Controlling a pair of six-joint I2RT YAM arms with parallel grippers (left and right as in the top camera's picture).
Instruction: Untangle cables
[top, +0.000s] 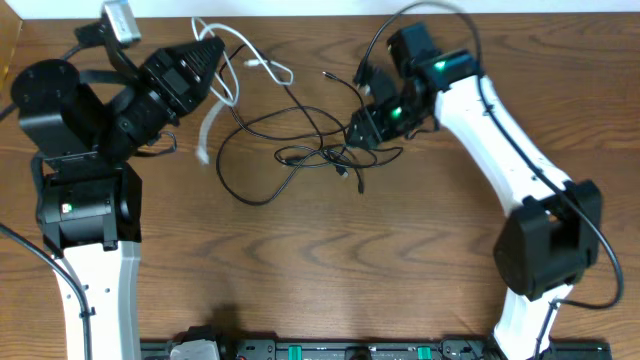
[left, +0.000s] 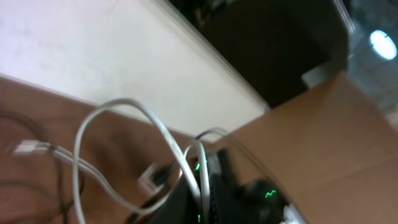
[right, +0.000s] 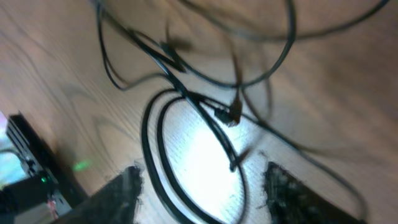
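Overhead shows one white cable (top: 267, 66) and a few tangled black cables (top: 300, 155).

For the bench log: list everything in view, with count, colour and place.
white cable: one, white, far left part of the table, looping up into the left claw
black cables: several, exact count unclear, black, tangled at mid-table
table: one, brown wood grain, under everything
cardboard box: one, brown, beyond the table, in the left wrist view
equipment rail: one, black with green marks, along the overhead view's bottom edge
left arm: one, black on a white base, left side
right arm: one, white and black, right side
left claw: one, black, shut on the white cable
right claw: one, black, open above the black cables
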